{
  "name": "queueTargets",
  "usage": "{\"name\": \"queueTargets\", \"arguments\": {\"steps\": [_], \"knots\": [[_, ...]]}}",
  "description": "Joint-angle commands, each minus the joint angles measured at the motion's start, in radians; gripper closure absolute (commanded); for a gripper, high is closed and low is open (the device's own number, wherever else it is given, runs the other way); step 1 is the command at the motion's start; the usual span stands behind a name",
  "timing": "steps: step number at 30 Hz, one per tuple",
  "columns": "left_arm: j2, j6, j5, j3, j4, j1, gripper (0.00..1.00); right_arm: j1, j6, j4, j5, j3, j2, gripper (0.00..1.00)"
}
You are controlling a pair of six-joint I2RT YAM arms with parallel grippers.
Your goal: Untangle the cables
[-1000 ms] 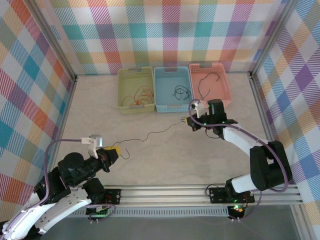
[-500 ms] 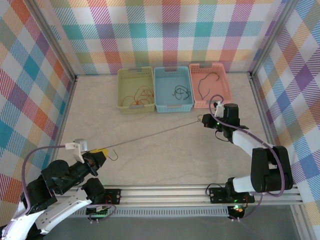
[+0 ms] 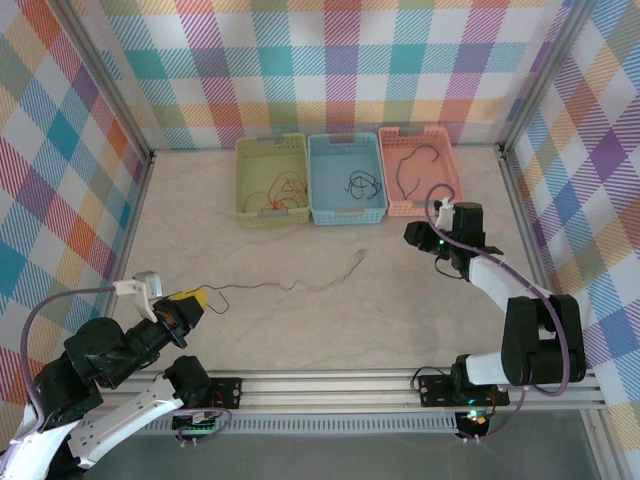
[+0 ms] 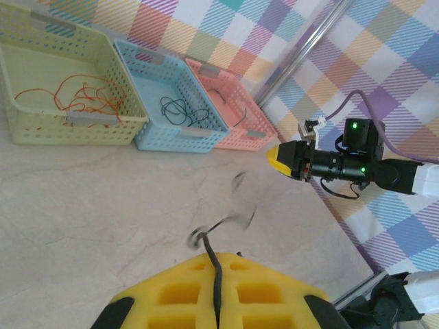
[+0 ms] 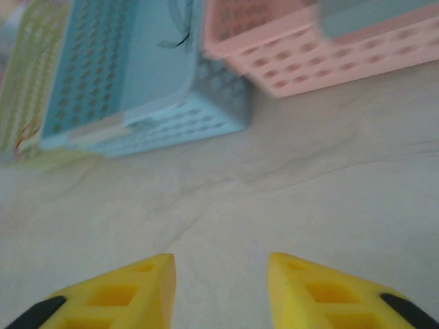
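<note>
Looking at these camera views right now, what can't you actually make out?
Left wrist view: the cable pinched in the left gripper smears into motion blur farther out, so its far end is unreadable.
Top view: the same cable is too thin to tell its colour.
Right wrist view: the pink basket is blurred, cut by the top edge; its wall hides the contents.

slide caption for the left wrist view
Left gripper shut on a thin dark cable, right gripper and baskets beyond

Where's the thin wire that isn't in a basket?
Top view: the wire hangs in the air, one end in the left gripper, the other near the blue basket.
</note>
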Motion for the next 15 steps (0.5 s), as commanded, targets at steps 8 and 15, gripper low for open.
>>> {"name": "queueTargets", "arguments": {"steps": [8, 15], "knots": [[0.154, 0.023, 0.085, 0.054, 0.115, -0.003, 1.0, 0.19, -0.234, 0.294, -0.188, -0.095, -0.202, 0.57], [0.282, 0.038, 0.138, 0.102, 0.228, -0.004, 1.0, 0.549, -0.582, 0.312, -0.38, -0.073, -0.145, 0.41]]}}
